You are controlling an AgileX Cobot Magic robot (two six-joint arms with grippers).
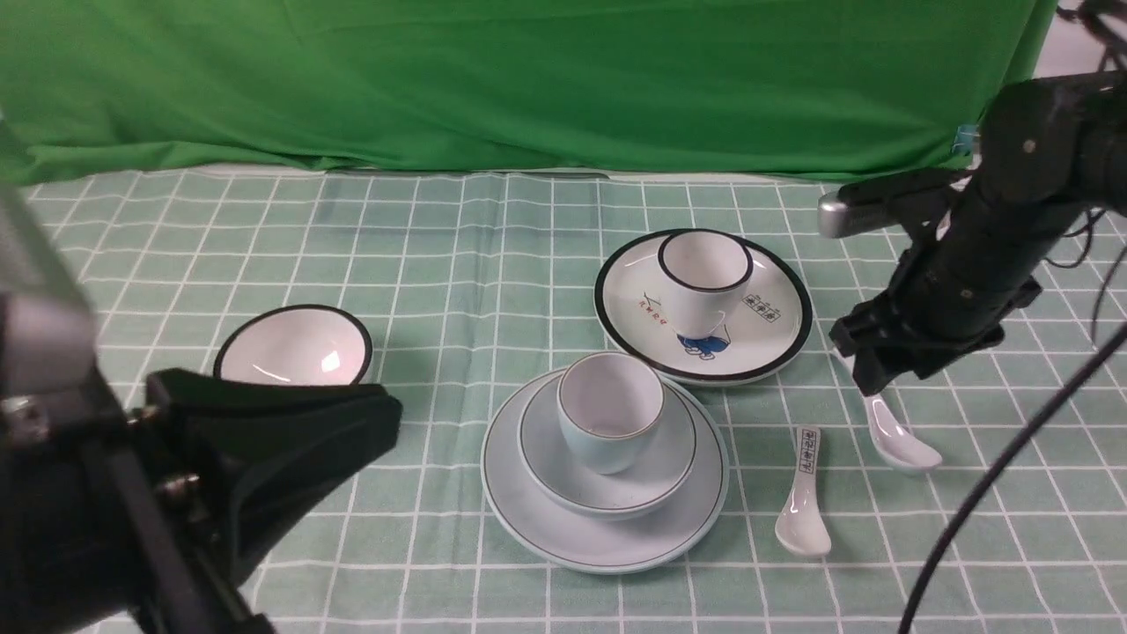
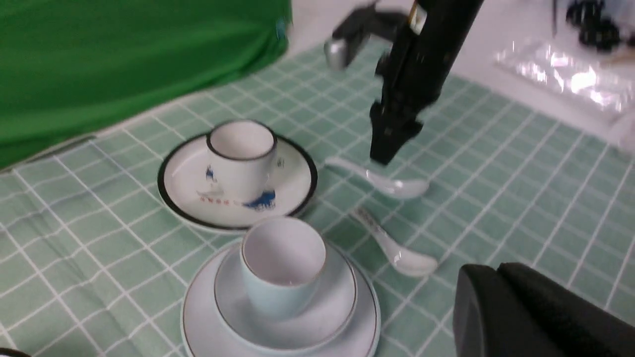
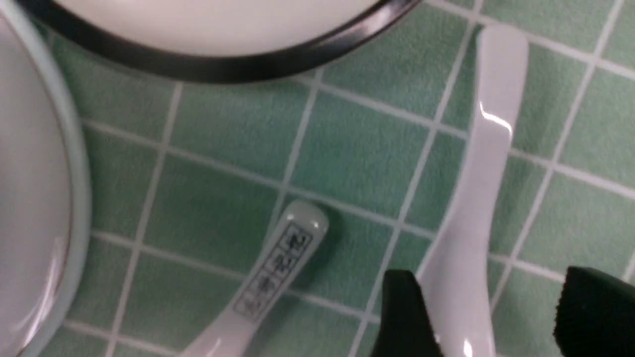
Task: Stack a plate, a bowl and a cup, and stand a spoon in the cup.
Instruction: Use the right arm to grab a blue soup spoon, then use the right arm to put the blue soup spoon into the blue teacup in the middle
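Green checked worktop (image 1: 440, 264) — my right hand (image 1: 865, 386) is spread apart around the spoon (image 1: 894, 436); my left hand (image 1: 379, 418) — I cannot tell.

The right gripper (image 1: 867, 377) is hiding the handle end of the plain spoon (image 1: 902, 445) at three o'clock; the left gripper (image 1: 370, 418), at seven o'clock, is running off the edge.
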